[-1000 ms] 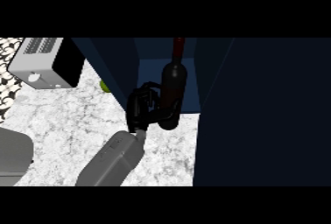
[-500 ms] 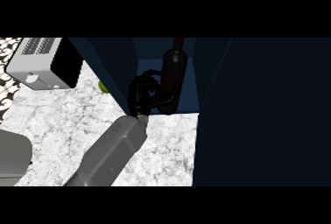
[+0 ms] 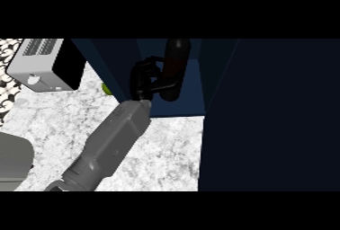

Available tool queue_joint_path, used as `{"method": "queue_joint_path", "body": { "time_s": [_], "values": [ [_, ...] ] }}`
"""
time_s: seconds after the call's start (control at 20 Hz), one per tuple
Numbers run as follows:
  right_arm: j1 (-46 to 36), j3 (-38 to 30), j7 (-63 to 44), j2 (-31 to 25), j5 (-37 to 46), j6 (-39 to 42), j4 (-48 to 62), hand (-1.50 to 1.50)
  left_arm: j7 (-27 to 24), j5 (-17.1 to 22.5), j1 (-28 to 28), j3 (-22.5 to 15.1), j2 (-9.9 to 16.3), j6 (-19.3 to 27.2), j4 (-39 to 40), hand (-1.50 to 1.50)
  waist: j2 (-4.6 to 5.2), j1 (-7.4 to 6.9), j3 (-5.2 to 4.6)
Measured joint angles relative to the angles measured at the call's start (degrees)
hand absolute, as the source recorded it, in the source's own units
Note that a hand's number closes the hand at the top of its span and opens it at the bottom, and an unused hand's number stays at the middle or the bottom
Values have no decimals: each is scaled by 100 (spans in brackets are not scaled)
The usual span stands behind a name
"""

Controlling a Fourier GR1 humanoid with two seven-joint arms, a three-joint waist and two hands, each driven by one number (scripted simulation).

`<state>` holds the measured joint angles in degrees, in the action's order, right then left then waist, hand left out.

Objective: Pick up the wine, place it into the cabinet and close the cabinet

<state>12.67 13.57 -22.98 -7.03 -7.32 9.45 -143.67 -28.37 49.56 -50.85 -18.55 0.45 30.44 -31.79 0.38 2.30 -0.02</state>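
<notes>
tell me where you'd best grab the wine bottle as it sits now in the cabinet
Around its wide lower body, coming from its left side, I'd judge. The wine bottle stands upright inside the cabinet, wall close on its right, open room on its left. The hand already curls round it there.

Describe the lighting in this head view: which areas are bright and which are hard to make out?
Head view: the white marbled counter and the grey boxy appliance are brightly lit; the dark blue cabinet interior is dim, so the dark wine bottle and black hand blend together.
</notes>
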Motion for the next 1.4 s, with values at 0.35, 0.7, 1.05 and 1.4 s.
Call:
{"method": "queue_joint_path", "body": {
  "time_s": [0.35, 0.7, 1.05, 1.4],
  "values": [
    [11, -86, 61, 27, -12, 78, 33, -150, 15, -254, -668, 189, 85, 218, 860, 150, 20, 4, 0],
    [-43, 36, 7, 113, -4, 88, 71, -150, -82, -660, -1143, 129, 128, 819, 1587, -150, 21, 46, 1],
    [100, 35, 183, 129, -15, 218, 76, -150, 35, -961, -1373, 53, 140, 966, 2127, -150, 12, 106, 13],
    [145, 59, 248, 154, -21, 278, 81, -150, -34, -1086, -1485, 103, 147, 982, 2392, -150, 26, 158, 14]
  ]
}}
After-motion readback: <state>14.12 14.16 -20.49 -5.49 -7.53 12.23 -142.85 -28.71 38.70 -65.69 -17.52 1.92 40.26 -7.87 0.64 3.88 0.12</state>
